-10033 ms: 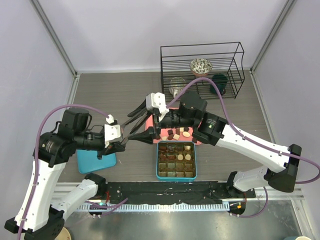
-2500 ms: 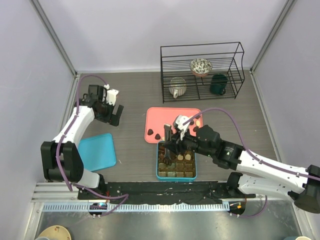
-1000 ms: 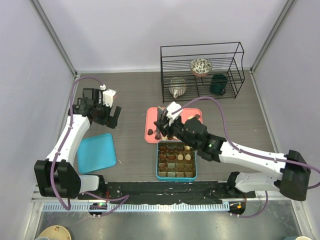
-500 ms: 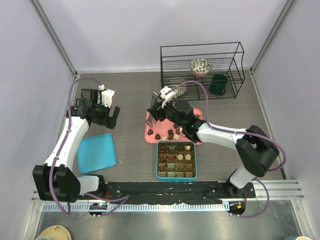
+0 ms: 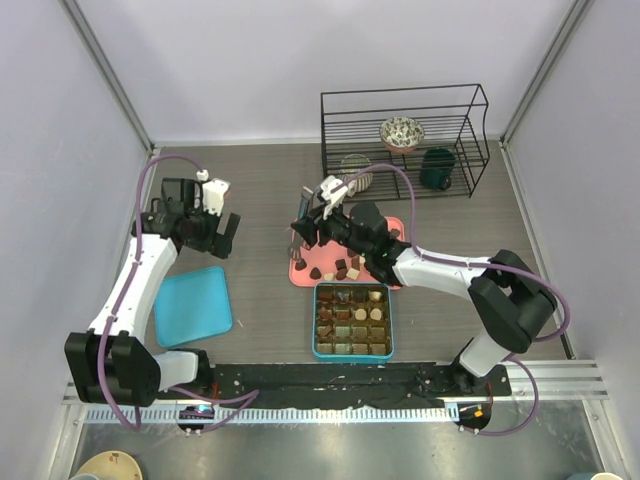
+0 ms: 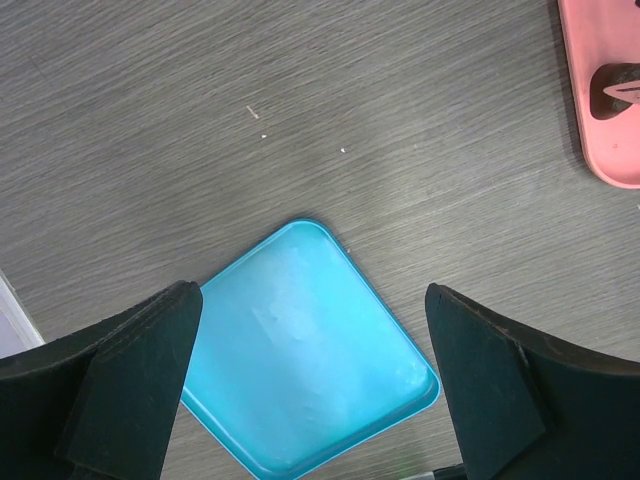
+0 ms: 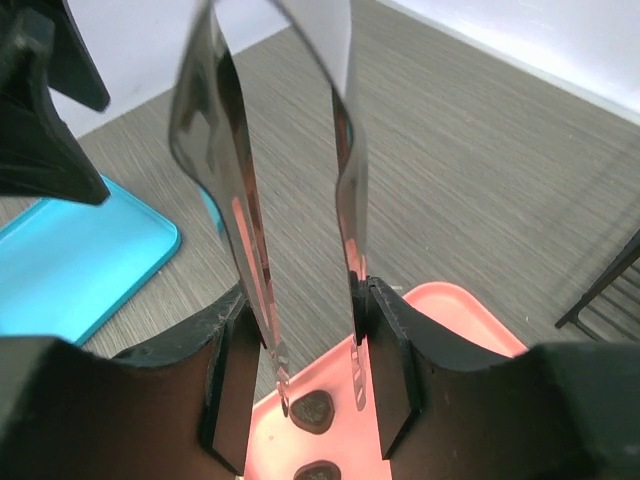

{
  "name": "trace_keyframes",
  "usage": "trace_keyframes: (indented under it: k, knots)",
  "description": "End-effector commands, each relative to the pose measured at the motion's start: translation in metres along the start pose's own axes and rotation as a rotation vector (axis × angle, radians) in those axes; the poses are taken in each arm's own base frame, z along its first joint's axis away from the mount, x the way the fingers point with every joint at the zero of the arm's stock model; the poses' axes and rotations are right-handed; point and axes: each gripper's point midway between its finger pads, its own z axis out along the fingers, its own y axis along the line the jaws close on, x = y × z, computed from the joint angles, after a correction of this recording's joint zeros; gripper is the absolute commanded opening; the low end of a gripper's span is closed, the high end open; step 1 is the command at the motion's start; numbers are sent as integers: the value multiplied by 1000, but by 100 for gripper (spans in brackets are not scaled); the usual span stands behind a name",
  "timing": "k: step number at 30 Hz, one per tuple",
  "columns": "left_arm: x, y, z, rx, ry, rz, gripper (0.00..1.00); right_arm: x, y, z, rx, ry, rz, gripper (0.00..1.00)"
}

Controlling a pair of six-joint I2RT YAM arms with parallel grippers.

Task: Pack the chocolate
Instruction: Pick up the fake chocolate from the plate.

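Above the grey wood-grain table (image 5: 260, 190), we see the left gripper (image 6: 308, 300) spread wide over the flat turquoise tray (image 6: 310, 360). The right arm (image 5: 440, 268) hides much of the pink tray (image 5: 299, 270), just beside the teal square box (image 5: 352, 356). The right gripper (image 7: 312, 350) clamps shiny metal tongs (image 7: 222, 140) over small dark chocolate pieces (image 7: 313, 406) lying on that tray; contact we cannot tell.

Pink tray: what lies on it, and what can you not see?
Several loose chocolates lie on the near part of the pink tray. The right arm covers its middle, so anything there is hidden.
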Motion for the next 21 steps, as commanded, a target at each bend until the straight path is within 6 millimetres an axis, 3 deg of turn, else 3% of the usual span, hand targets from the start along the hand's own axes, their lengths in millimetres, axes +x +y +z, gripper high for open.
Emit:
trace_keyframes:
  k: [1,15,21]
  knots:
    - [-8,2,-12,-17,-44,8,100,-5,-1,2,2,-44,-2,48]
    - [-8,6,-19,-39,-48,27,100,21,-4,9,2,0,2,47]
    - [-9,5,-19,-37,-50,30,100,27,-4,4,5,23,1,40]
